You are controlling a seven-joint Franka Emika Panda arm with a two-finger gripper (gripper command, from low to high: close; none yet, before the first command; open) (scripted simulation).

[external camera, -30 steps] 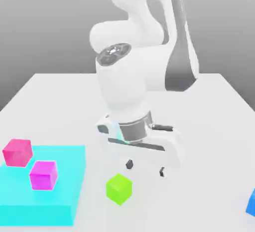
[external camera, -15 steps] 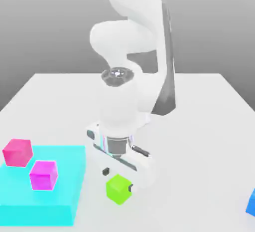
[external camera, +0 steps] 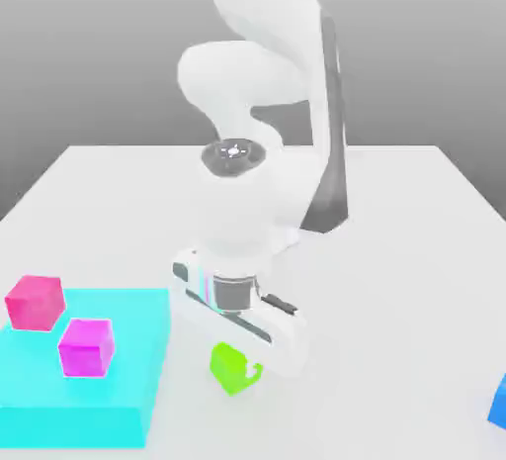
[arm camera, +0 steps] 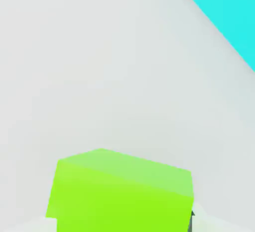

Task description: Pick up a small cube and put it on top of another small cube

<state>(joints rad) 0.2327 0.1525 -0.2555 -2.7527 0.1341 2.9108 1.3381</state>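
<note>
So the gripper (external camera: 238, 364) is clamped on the green cube (external camera: 230, 373), which sits right between its fingertips under the hand, just off the blue slab (external camera: 138, 394) on the exterior view's left, so I'd guess a lift is next.

A low slab (external camera: 84, 359) lies on the tabletop (external camera: 395, 250), toward the front at the exterior view's left. Two cubes sit on it, apart: the first cube (external camera: 36, 303) farther back and left, the second cube (external camera: 87, 347) in front of it and to its right. Right of the slab, well apart from it, the third cube (external camera: 229, 369) is between the jaws (external camera: 236, 367), beneath the hand. The fourth cube (external camera: 500, 405) lies well apart at the exterior view's right edge, partly cut off, a little nearer the front than the third.
</note>
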